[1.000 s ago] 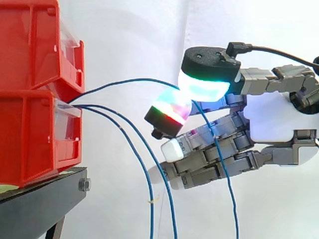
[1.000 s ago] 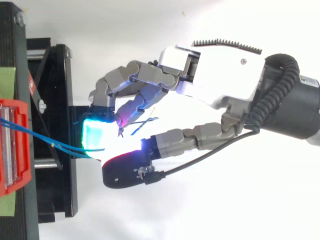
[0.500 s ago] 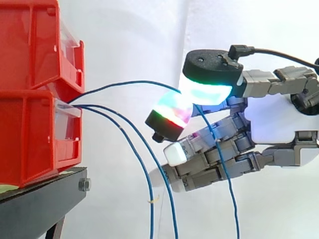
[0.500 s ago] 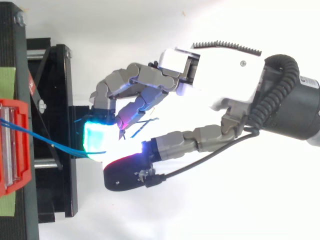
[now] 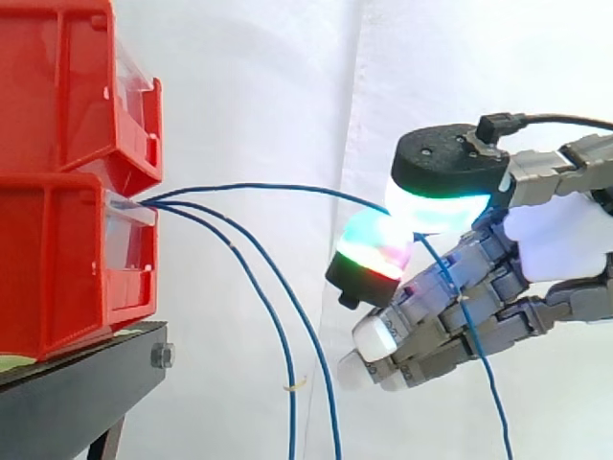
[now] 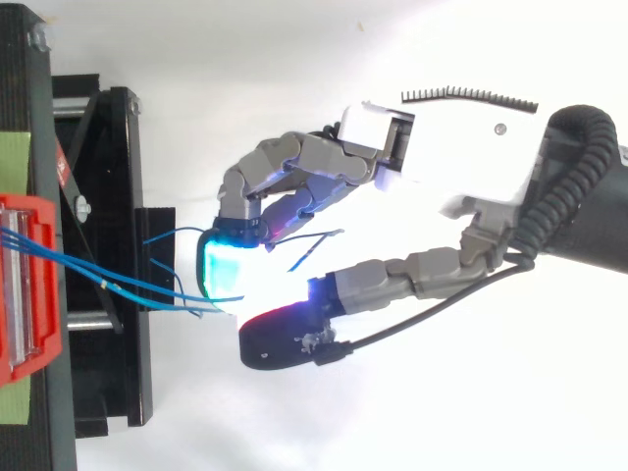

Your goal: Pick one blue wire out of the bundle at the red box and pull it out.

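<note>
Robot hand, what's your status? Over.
Robot hand pinching one blue wire. Wire arcs back to red box. Two other wires hang clear.

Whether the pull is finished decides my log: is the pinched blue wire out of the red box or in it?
In it: the blue wire, pinched by the hand, runs into the front of the red box.

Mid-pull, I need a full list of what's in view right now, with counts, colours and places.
bins: two, red, stacked at left on the stand
stand: one, black, under the bins
blue wires: three, blue, coming out of the lower bin's front; two hang down loose
pinched wire: one of the three, blue, stretched from the bin to the hand
curtain: one, white, behind everything
hand: one, grey and white with glowing pads, at right, shut on the pinched wire
</note>
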